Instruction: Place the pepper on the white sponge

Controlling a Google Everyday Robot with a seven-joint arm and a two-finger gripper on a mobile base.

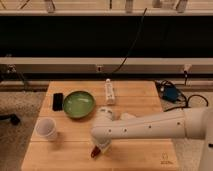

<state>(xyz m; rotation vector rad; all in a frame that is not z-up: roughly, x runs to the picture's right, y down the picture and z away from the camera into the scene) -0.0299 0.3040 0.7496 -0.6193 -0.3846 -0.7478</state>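
The camera view looks down onto a light wooden table (145,156). A thick white robot arm (150,127) reaches in from the right edge and crosses the middle of the table towards its front left part.

The arm bends down at its rounded end. There the gripper (98,148) points at the tabletop near the front edge, below and a little right of the bowl. The small glossy dark-red pepper (94,153) shows right at the gripper's tip, low against the wood. From here one cannot tell how wide the gripper stands, or whether it grips the pepper or only sits over it.

The small whitish soft block, the white sponge (128,116), peeks out just above the arm, near the table's middle. It lies apart from the pepper, with the arm between them.

A round green bowl (79,104) stands in the left half of the table. A flat black rectangular object (58,101) lies just beside its left rim. A white cup (46,128) stands nearer the front left. A slim white bottle (109,92) lies near the back edge, right of the bowl. A small blue box (170,94) with dark cables sits just beyond the table's right rear corner.
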